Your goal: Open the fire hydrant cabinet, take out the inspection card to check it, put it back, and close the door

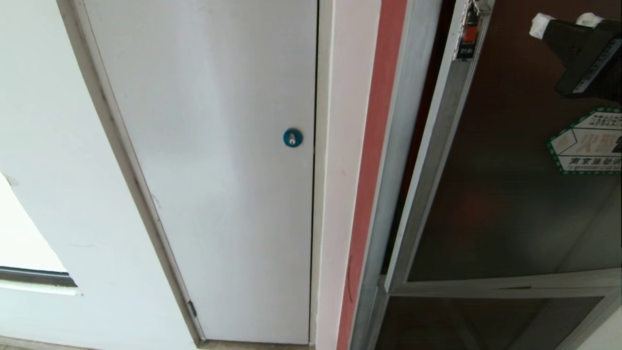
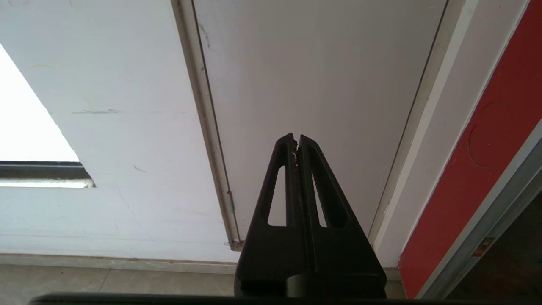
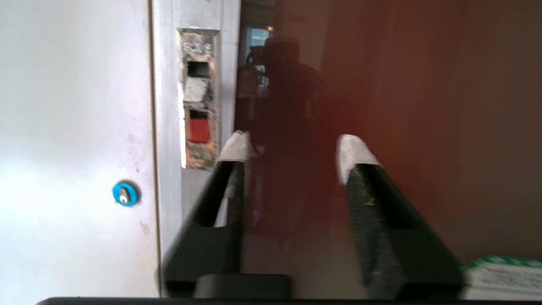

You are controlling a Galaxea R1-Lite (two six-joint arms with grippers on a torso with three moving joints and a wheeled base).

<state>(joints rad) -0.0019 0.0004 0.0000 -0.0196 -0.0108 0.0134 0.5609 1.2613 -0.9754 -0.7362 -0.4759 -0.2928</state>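
Hovering before the dark glass of the door (image 3: 381, 106), the right gripper (image 3: 292, 148) is standing with its white-tipped fingers (image 3: 353, 154) parted and nothing between them. Just beside one fingertip, the small red latch (image 3: 198, 129) is sitting in the door's silver frame, and the green-bordered sticker (image 1: 585, 143) is lying behind the jaws. The left gripper (image 2: 295, 142) is hanging clenched, facing the white panel (image 2: 317, 76). The fire hydrant cabinet (image 1: 418, 121) is showing plainly, with its dark glass door on the right of the head view.

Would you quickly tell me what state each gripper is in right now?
Left gripper: shut, holding nothing, near the plain white panel.
Right gripper: open, holding nothing, before the silver-framed dark tinted glass door.
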